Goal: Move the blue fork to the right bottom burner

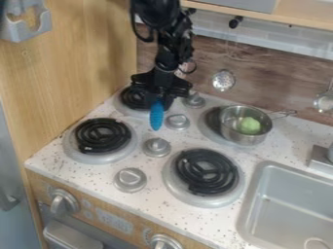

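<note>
The blue fork [156, 116] points down from the pincer [158, 95], which seems closed on its upper end, near the left rear burner [133, 97]; its long axis runs roughly towards the camera's side, where the right bottom burner [206, 171] lies, farther right

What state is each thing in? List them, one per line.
Gripper: above the stove, holding the fork
Fork: gripped, hanging down
Right bottom burner: fork not on it
Pot: uncovered, upright on the back right burner
Green thing: inside the pot
Strainer: hanging at the wall
</note>
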`<state>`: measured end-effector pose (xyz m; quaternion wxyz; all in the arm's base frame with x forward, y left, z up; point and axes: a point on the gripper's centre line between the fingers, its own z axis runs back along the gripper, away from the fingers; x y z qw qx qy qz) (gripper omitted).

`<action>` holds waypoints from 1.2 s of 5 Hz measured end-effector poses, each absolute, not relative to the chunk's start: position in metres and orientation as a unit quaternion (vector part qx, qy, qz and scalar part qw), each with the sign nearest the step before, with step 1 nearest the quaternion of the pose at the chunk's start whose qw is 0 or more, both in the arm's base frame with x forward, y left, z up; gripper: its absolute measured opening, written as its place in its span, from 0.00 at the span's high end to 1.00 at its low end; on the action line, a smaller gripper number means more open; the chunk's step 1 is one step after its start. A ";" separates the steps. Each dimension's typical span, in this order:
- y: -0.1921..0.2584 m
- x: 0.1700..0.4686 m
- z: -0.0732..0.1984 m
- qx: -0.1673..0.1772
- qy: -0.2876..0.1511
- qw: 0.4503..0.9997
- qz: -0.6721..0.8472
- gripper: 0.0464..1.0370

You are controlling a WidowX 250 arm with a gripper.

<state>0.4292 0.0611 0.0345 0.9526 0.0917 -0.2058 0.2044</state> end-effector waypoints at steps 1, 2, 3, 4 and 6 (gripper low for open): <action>0.044 0.411 0.036 0.061 -0.200 0.965 0.159 0.71; 0.029 0.393 0.020 0.039 -0.167 0.978 0.122 0.71; -0.010 0.389 0.016 0.022 -0.158 0.986 0.058 0.71; -0.041 0.388 -0.005 0.019 -0.128 0.992 0.001 0.71; -0.060 0.390 -0.028 0.027 -0.092 0.995 -0.024 0.64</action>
